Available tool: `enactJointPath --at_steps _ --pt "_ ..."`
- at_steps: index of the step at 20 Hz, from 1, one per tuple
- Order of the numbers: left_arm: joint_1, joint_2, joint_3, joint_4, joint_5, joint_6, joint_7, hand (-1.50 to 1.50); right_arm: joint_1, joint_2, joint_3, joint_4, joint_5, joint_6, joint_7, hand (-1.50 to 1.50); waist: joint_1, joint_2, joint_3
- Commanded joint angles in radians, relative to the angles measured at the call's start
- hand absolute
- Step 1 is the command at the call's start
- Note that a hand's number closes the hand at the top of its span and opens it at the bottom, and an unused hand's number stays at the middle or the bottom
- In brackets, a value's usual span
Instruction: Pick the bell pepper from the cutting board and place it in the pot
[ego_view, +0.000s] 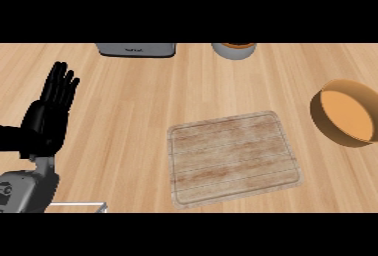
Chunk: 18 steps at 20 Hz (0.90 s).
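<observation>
A bare wooden cutting board (233, 156) lies on the counter in the middle of the head view; no bell pepper shows on it or anywhere else. An orange-brown pot (344, 119) stands at the right edge, upright, and its inside shows, with nothing visible in it. At the left, my left hand (50, 114) rests open with straight fingers pointing up. My right hand is out of view.
A grey appliance (136, 49) sits at the top edge, left of centre. A grey cup or bowl with an orange inside (235, 50) stands at the top middle. A pale corner of some object (77, 206) shows at the bottom left.
</observation>
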Motion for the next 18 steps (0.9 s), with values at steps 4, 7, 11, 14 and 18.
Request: enactJointPath --at_steps 4,7,11,14,18 --pt "-0.046 -0.012 -0.003 0.007 0.006 -0.005 0.018 0.00 -0.108 -0.027 0.034 0.294 0.007 0.144 0.033 -1.50 0.001 0.013 0.011" --pt "-0.022 -0.034 -0.015 -0.019 0.006 0.000 0.015 0.00 -0.149 -0.043 0.057 0.406 0.015 0.156 -0.073 -1.50 0.004 0.012 0.012" --pt "-0.041 -0.072 -0.044 0.019 -0.044 0.042 -0.016 0.00 -0.210 -0.009 0.072 0.482 0.015 0.115 -0.180 -1.50 -0.002 0.013 0.012" --pt "-0.005 -0.038 -0.002 -0.021 0.002 0.000 0.011 0.00 -0.188 -0.023 0.015 0.488 -0.062 0.154 -0.277 -1.50 -0.012 0.006 0.011" --pt "-0.008 -0.040 0.013 0.019 0.005 -0.001 -0.026 0.00 -0.232 -0.060 -0.081 0.541 -0.173 0.283 -0.235 -1.50 -0.024 0.005 0.010"
